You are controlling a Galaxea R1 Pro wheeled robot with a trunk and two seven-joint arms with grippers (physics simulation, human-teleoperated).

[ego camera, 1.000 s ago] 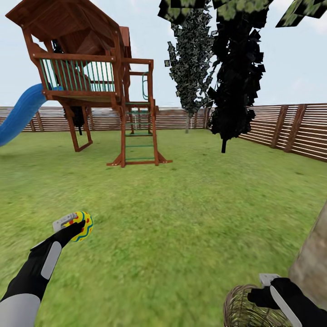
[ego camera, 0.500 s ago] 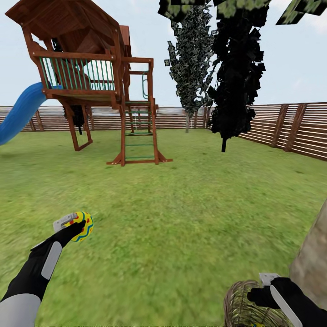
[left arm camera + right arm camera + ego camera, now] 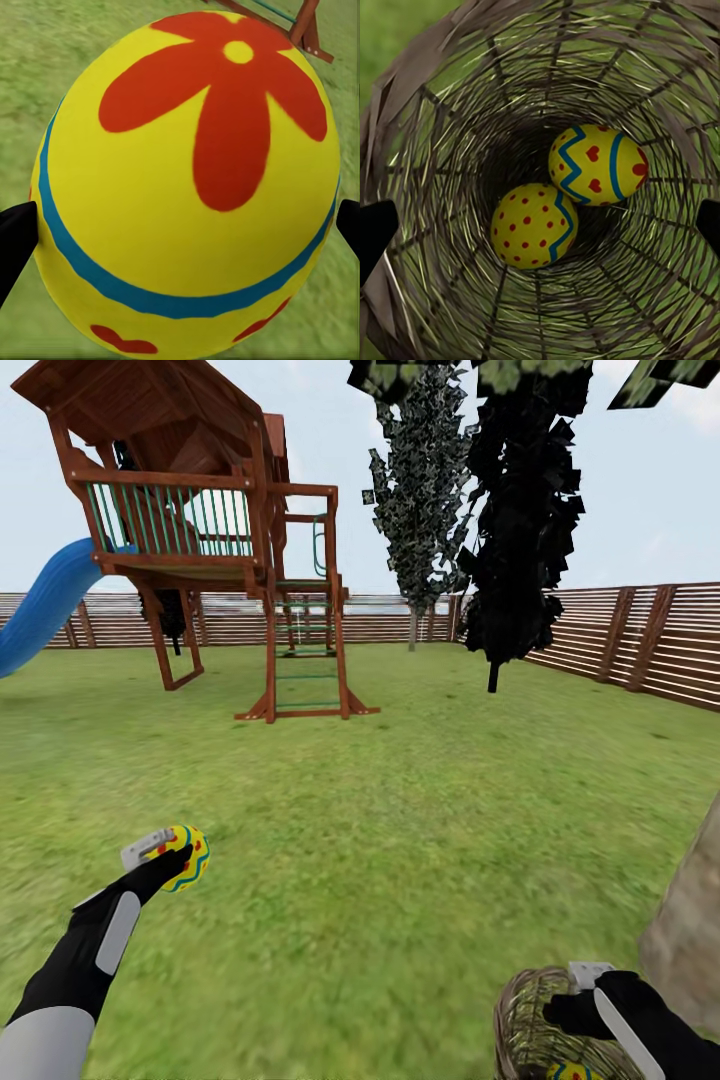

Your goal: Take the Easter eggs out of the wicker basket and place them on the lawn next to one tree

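The left gripper (image 3: 172, 853) is clamped on a flower-painted Easter egg (image 3: 187, 857), well apart from the wicker basket (image 3: 530, 1028), which is cut off at the frame edge. The right gripper (image 3: 585, 985) hangs over the basket with fingers apart; two eggs (image 3: 564, 196) lie inside it. Beside the basket, the tree trunk (image 3: 690, 930) is cropped.

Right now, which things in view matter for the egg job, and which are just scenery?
Job:
- egg held in left gripper
- two eggs in the wicker basket
- right gripper at its rim
- pale tree trunk
- lawn

Scenery:
- playhouse
- blue slide
- fence
- black-leaved tree
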